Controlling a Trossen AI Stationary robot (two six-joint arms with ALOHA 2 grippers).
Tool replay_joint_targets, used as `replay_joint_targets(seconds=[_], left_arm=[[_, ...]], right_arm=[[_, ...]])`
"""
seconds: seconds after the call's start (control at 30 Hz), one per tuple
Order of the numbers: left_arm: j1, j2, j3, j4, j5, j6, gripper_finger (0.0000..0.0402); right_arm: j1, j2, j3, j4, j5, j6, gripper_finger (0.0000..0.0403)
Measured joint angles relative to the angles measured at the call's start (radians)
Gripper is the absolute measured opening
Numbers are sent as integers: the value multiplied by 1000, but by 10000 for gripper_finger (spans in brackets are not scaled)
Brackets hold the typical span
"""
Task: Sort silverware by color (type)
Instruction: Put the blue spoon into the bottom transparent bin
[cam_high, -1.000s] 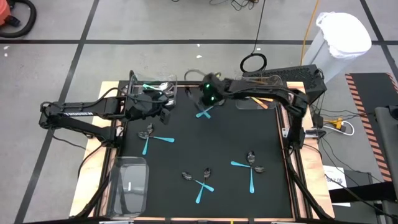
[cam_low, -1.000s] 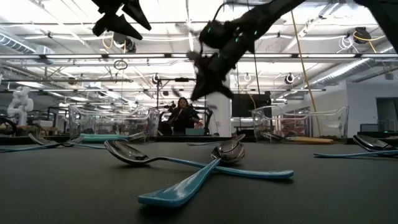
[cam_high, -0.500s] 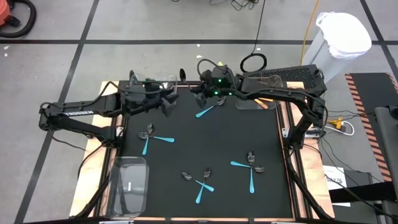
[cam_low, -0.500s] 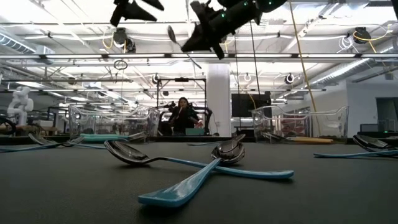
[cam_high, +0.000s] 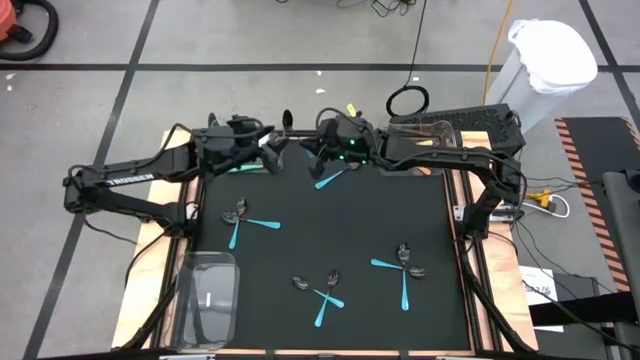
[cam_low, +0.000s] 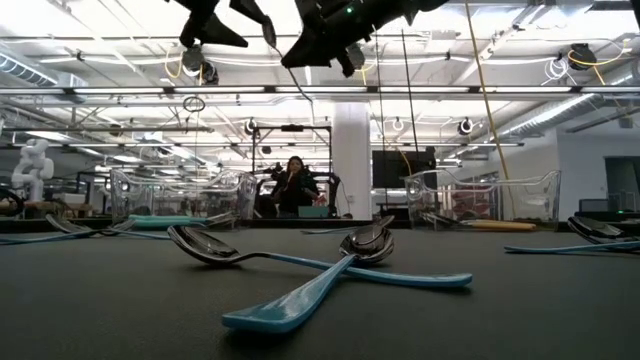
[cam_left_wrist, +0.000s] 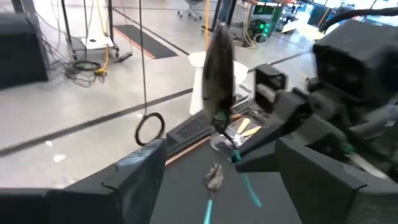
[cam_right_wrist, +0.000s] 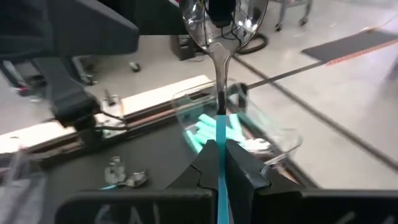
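Observation:
My right gripper (cam_high: 309, 153) is raised over the table's far middle, shut on a spoon with a teal handle and a shiny bowl (cam_right_wrist: 221, 18). My left gripper (cam_high: 271, 150) hangs open just to its left. In the left wrist view the spoon's bowl (cam_left_wrist: 219, 67) stands ahead of the left gripper's (cam_left_wrist: 224, 186) spread fingers, apart from them. One teal utensil (cam_high: 336, 177) lies on the black mat below the right gripper. Behind the spoon is a clear bin (cam_right_wrist: 249, 127) with teal-handled pieces. My right gripper pinches the spoon's teal handle (cam_right_wrist: 219, 138) between its two fingers. The fingers come nearly level from the table's right and lie along the handle. The spoon is lifted clear of the table and sticks out past the fingertips, bowl foremost, toward my left gripper.
Three crossed groups of teal spoons lie on the mat (cam_high: 244, 220) (cam_high: 324, 291) (cam_high: 401, 266). A clear bin with orange-handled pieces (cam_high: 415, 160) stands at the far right, another clear bin (cam_high: 209, 296) at the near left. A person (cam_low: 292, 185) sits far beyond the table.
My right gripper has risen from the mat toward the far left with the teal spoon and tipped from pointing down to nearly level. The other teal utensil of that crossed pair has stayed on the mat. My left gripper has risen and moved toward the far edge, closer to the spoon.

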Motion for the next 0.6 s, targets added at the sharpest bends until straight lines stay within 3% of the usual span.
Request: replay_joint_targets(seconds=[0.13, 0.3, 0.43, 0.6], left_arm=[[11, 21, 0, 42, -3, 65, 303], [33, 56, 0, 114, 3, 106, 261], [44, 79, 0, 155, 5, 118, 207], [50, 77, 0, 171, 5, 119, 99]], right_arm=[[18, 0, 0, -3, 39, -56, 5], [35, 0, 0, -2, 53, -93, 5], [45, 0, 0, -2, 94, -118, 5], [45, 0, 0, -3, 115, -112, 7]])
